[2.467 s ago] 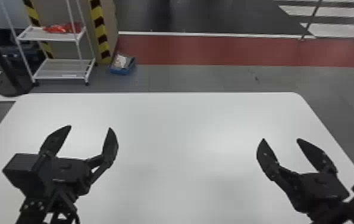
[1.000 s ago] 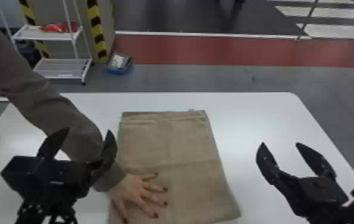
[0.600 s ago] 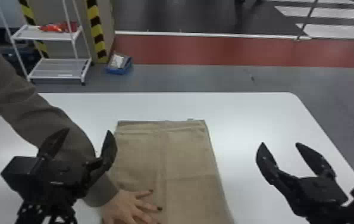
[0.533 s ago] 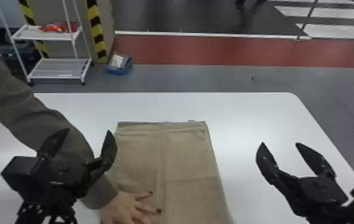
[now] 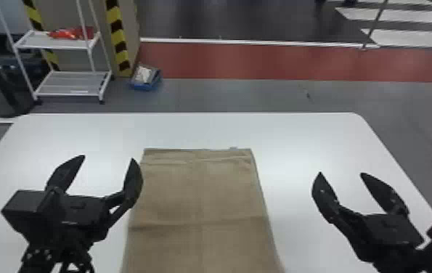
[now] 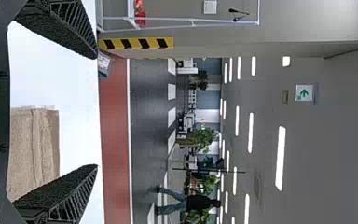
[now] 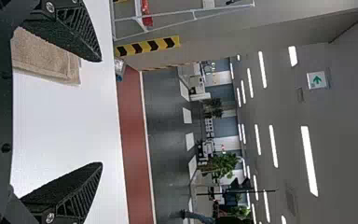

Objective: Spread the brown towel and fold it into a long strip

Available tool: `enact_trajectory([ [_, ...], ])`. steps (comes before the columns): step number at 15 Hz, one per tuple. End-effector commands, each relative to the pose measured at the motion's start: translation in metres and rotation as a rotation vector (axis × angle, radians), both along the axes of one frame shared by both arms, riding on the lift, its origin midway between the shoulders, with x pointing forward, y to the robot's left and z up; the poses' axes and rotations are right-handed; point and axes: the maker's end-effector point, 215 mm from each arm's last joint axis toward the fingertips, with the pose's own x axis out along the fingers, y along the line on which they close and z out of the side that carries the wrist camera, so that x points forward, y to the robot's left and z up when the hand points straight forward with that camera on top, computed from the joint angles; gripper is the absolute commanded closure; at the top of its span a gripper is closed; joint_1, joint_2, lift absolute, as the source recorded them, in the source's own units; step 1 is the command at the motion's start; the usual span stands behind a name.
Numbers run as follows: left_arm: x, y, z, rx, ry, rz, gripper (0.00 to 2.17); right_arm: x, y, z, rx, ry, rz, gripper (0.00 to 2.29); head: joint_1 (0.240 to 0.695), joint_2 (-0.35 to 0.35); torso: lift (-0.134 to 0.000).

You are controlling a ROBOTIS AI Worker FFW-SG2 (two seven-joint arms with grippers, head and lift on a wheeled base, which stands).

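In the head view the brown towel (image 5: pixel 200 203) lies flat on the white table between the two arms, creased across its middle and near its far edge. My left gripper (image 5: pixel 109 158) is above the table at the towel's left side, open with nothing between its fingers. My right gripper (image 5: pixel 341 173) is over the table to the right of the towel, also open and holding nothing. The left wrist view has the left gripper (image 6: pixel 97 112) with the towel (image 6: pixel 32 147) beyond it. The right wrist view has the right gripper (image 7: pixel 101 112) and part of the towel (image 7: pixel 46 58).
The white table (image 5: pixel 309 145) has its far edge beyond the towel. On the floor past it stand a white shelf rack (image 5: pixel 73 83) and a blue box (image 5: pixel 146 78), at the back left.
A person's arm and hand, earlier pressing on the towel, have withdrawn. The towel was laid on the table and slid toward the near side. Both grippers have kept still, open.
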Motion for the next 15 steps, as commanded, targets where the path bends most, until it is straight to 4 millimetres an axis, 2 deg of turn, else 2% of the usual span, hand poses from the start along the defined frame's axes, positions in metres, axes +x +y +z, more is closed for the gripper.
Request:
enact_trajectory([
  [1, 0.002, 0.000, -0.001, 0.000, 0.000, -0.001, 0.04, 0.000, 0.000, -0.002, 0.000, 0.006, 0.000, 0.09, 0.695, -0.063, -0.117],
  [5, 0.007, -0.014, -0.003, -0.002, -0.001, -0.024, 0.07, 0.001, -0.002, -0.009, -0.014, 0.019, -0.003, 0.09, 0.695, -0.067, -0.117],
  [9, 0.031, -0.030, -0.021, 0.003, 0.022, -0.048, 0.07, 0.007, -0.007, -0.022, -0.034, 0.037, -0.012, 0.06, 0.695, -0.092, -0.117],
  [11, 0.040, -0.031, -0.031, 0.014, 0.041, -0.045, 0.07, 0.015, -0.006, -0.027, -0.042, 0.041, -0.004, 0.08, 0.695, -0.102, -0.117],
  [15, 0.078, -0.020, -0.073, 0.022, 0.162, -0.038, 0.13, 0.025, -0.002, -0.036, -0.049, 0.052, 0.018, 0.09, 0.695, -0.098, -0.117],
])
